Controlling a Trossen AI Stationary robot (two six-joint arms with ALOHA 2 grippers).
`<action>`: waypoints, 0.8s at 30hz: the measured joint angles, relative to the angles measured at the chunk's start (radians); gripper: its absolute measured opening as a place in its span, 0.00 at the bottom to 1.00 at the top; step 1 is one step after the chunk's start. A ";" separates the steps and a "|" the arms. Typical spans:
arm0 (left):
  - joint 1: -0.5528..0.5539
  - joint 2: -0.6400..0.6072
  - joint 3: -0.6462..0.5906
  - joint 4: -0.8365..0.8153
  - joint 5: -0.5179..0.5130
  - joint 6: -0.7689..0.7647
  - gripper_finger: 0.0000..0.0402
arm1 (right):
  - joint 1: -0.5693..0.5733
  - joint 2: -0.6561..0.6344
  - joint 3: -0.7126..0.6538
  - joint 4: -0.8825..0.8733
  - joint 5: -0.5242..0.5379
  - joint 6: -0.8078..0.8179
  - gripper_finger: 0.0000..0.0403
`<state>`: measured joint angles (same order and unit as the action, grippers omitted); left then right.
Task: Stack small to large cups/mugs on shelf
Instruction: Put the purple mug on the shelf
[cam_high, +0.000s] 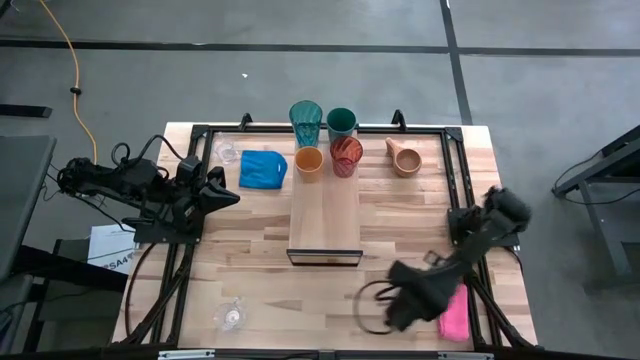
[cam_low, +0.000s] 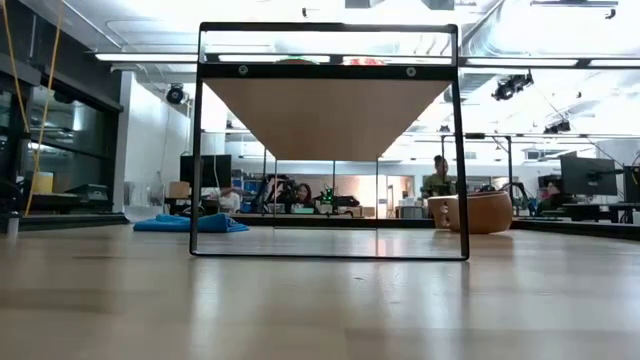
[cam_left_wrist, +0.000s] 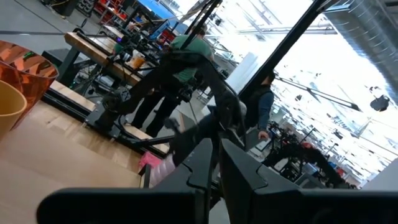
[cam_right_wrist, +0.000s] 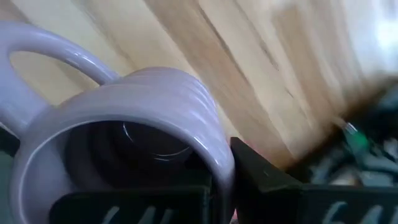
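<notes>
lavender mug (cam_right_wrist: 155, 106): glossy, ribbed ceramic
shelf (cam_high: 325, 215): light, smooth wood, thin black metal frame
table (cam_high: 400, 220): slatted wood, matt
blue cloth (cam_high: 262, 168): soft fabric

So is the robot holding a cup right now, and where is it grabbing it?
Yes. The right gripper is shut on the lavender mug, pinching its rim and wall, not the handle. The left gripper is shut on nothing.

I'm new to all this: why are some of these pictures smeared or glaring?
High view: the right tool is smeared by motion. Right wrist view: the lavender mug fills the frame, soft and blurred. Low view: bright ceiling lights glare above the shelf. Left wrist view: tilted, washed out by backlight.
</notes>
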<state>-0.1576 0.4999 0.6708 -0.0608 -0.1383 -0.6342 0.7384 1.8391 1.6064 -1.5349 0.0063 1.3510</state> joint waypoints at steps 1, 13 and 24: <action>0.000 0.000 0.000 0.000 0.000 0.000 0.05 | 0.018 -0.052 -0.062 0.016 0.000 0.033 0.02; 0.000 0.000 0.000 -0.016 -0.019 0.017 0.05 | -0.052 -0.764 -0.555 0.104 0.289 0.181 0.02; 0.000 0.009 0.000 -0.060 -0.150 0.066 0.05 | -0.239 -1.057 -0.576 0.583 0.663 -0.319 0.02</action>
<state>-0.1574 0.5093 0.6712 -0.1204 -0.2885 -0.5678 0.4998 0.7819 1.0302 -0.9518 0.6693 1.0317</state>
